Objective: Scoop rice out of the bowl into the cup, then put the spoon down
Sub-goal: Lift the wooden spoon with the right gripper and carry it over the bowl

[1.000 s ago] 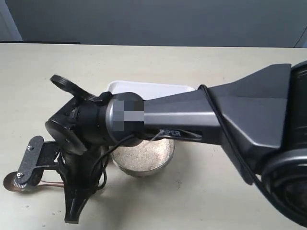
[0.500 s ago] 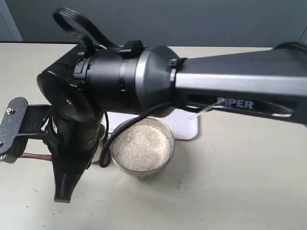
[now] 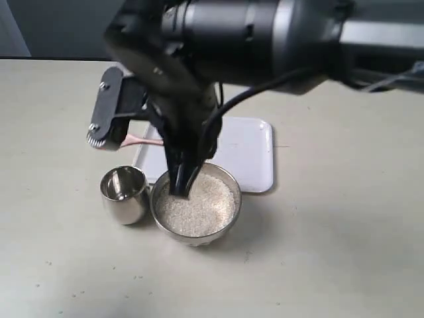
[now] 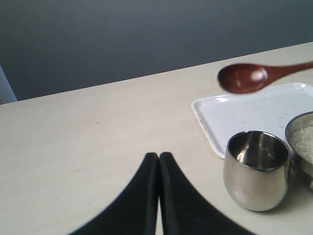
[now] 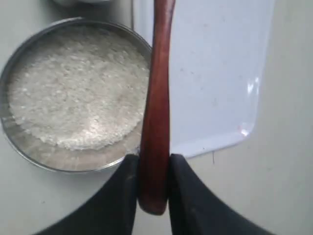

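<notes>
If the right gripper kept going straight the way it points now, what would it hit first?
Probably the rice near the bowl's rim: in the exterior view the right gripper, holding the spoon's handle, points down over it. Depth is unclear, so the rim could come first.

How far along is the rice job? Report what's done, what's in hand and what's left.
Done: the right pincer is shut on the spoon and holds it in the air. In hand: nothing has been scooped yet. The spoon is empty and the rice fills the bowl. Left: load the spoon, tip it into the cup, which shows no rice inside, then set the spoon down.
</notes>
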Robot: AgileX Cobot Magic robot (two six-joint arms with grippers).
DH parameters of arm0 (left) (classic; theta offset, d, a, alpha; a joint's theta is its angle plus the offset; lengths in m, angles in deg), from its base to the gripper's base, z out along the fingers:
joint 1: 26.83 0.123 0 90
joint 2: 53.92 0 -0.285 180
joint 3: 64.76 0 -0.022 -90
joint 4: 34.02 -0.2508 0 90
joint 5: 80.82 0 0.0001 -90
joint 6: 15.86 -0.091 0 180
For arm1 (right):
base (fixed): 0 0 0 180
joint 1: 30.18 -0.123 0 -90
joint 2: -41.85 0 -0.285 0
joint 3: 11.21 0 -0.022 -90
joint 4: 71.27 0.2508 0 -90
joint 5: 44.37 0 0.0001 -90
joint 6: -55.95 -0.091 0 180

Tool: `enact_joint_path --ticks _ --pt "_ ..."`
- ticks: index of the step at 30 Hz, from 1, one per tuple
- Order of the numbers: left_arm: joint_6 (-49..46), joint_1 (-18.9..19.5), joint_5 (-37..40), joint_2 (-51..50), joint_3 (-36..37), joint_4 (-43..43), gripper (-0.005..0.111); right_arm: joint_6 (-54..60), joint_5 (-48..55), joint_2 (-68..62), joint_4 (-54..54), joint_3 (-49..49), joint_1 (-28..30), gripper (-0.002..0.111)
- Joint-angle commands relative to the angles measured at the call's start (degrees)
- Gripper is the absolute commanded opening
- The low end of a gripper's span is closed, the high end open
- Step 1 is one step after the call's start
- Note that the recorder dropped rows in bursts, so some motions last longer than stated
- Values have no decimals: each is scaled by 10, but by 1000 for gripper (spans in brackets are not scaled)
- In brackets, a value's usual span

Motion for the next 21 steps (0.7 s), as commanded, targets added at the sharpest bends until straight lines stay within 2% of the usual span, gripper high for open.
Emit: enact_joint_path --ticks 1,10,21 --pt "2 -3 -7 2 -1 0 1 -15 10 49 2 2 39 -1" --pt "2 -3 -7 2 -1 0 1 -36 10 129 7 -13 47 -1" --pt "2 -3 -7 2 -1 0 1 -53 10 152 -79 -157 47 -1"
